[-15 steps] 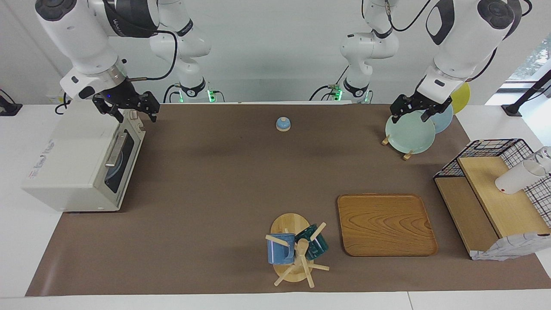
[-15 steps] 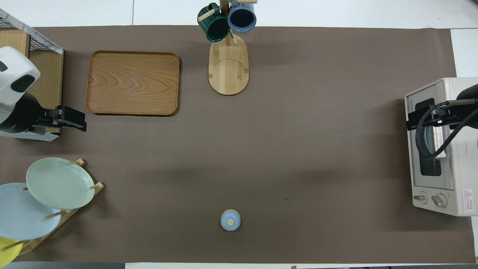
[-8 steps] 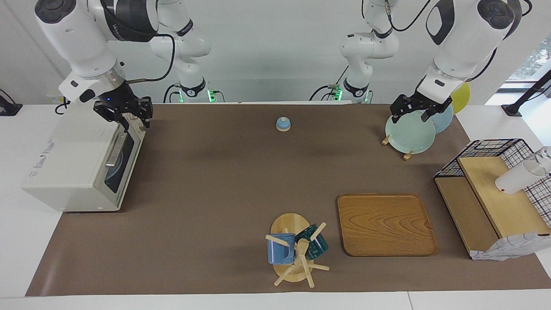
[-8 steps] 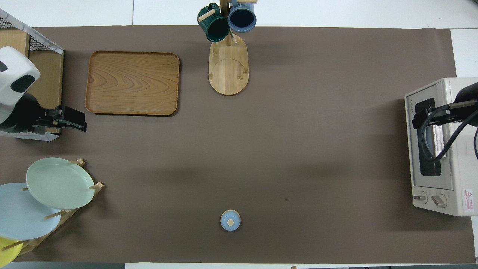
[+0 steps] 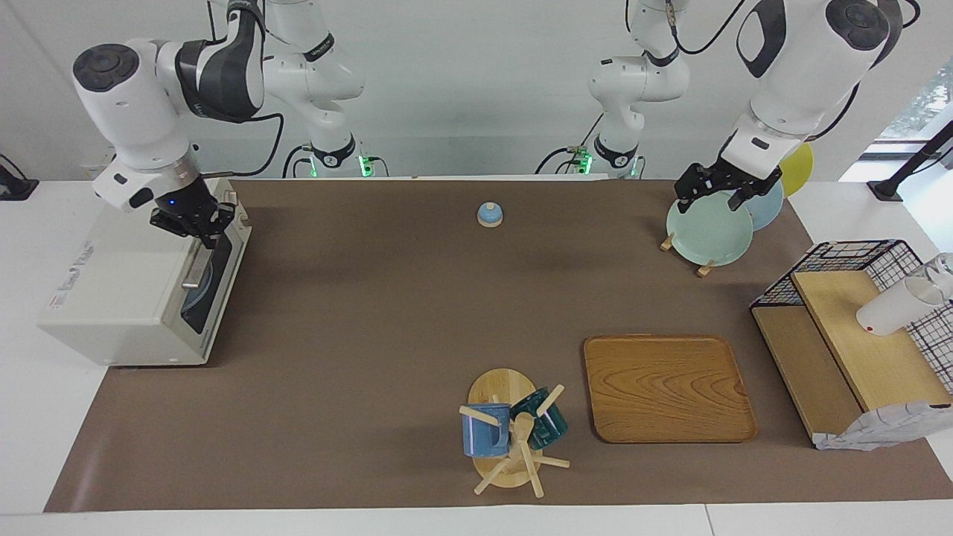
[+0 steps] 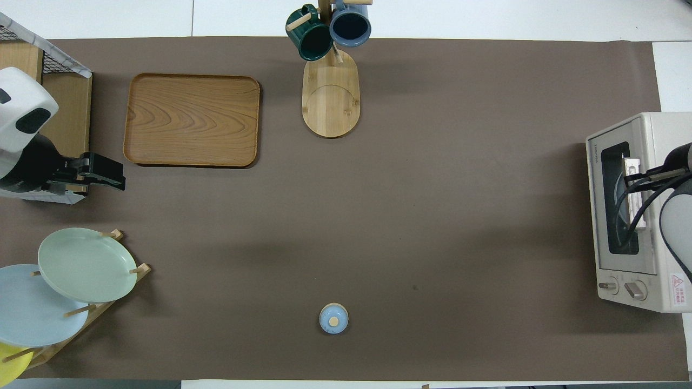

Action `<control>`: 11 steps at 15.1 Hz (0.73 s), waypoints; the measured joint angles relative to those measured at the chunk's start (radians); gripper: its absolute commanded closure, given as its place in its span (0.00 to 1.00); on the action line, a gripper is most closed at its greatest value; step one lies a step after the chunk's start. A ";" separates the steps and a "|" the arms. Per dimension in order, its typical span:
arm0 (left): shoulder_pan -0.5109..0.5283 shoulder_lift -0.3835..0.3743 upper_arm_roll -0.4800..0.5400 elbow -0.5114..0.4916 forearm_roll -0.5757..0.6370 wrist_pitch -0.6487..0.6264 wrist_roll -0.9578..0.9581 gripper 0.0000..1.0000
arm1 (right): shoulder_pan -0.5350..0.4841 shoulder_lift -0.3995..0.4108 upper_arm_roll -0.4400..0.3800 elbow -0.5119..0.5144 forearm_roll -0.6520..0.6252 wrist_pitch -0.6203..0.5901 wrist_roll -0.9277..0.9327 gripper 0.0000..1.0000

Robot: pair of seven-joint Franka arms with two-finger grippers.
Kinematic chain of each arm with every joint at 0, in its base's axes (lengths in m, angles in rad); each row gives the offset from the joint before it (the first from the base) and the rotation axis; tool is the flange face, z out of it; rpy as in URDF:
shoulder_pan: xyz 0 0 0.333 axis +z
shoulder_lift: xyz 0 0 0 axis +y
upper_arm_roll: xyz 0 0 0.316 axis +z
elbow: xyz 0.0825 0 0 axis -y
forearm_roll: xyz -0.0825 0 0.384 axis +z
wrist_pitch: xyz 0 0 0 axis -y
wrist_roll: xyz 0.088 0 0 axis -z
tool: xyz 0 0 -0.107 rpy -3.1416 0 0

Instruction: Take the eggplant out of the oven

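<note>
A brown mat [image 5: 387,327] covers most of a white table, and everything sits on or beside it. The largest thing is the oven [image 5: 141,286], an off-white box at the right arm's end of the table, its glass door [image 5: 211,275] closed with the metal bar handle [image 5: 199,260] across its upper edge. The eggplant cannot be made out; only a dark window with a pale round shape inside shows through the glass. The right gripper [image 5: 202,232] is at the oven's top front corner, right at the end of the handle nearer to the robots; whether its fingers are apart or together cannot be told. At the left arm's end stands a black wire-and-wood rack [image 5: 856,335] with a white cup [image 5: 897,305] lying on its shelf. A wooden tray [image 5: 668,388] lies beside it toward the middle of the table. The left gripper [image 5: 713,195] waits in the air over a stand of plates [image 5: 711,227], its fingers spread apart and holding nothing. A wooden mug tree [image 5: 506,432] carries a blue mug [image 5: 484,430] and a dark green mug [image 5: 542,423]. Smallest is a blue knobbed lid [image 5: 489,214], alone on the mat close to the robots
</note>
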 measured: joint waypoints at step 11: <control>0.000 0.000 0.000 0.000 0.000 0.000 0.000 0.00 | -0.034 0.004 -0.001 -0.086 -0.019 0.073 0.000 1.00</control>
